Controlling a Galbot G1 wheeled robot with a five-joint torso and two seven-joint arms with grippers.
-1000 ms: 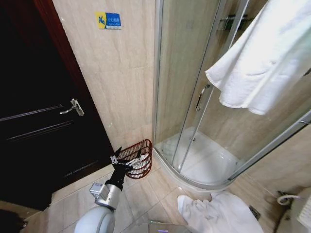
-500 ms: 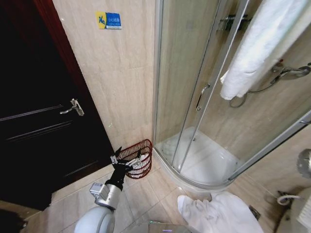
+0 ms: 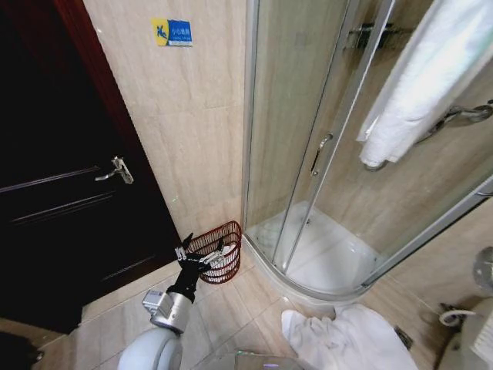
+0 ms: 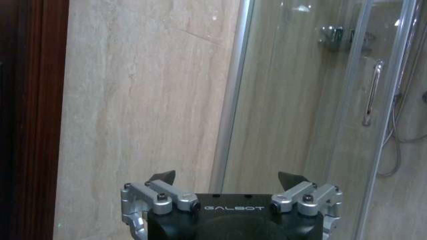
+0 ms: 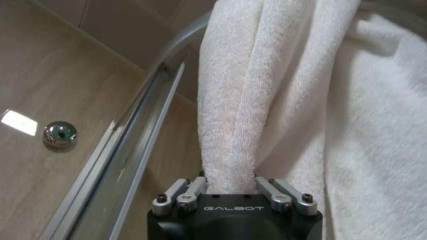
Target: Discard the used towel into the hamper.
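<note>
Towel point(image 5: 230, 100), white terry, hangs bunched, apparently pinched by right gripper point(image 5: 230, 186).

The hamper point(image 3: 218, 251) is sitting on the floor tiles, hemmed in by the beige wall point(image 3: 185, 131) behind it and the curved shower enclosure point(image 3: 308, 185) just beside it, so its open mouth is facing up and toward the robot. The left gripper point(image 3: 202, 253), fingers spread, is held well above the basket, only overlapping it in the head view. A white cloth point(image 3: 347, 339) is lying on the floor near the shower base, well apart from the basket.
</note>
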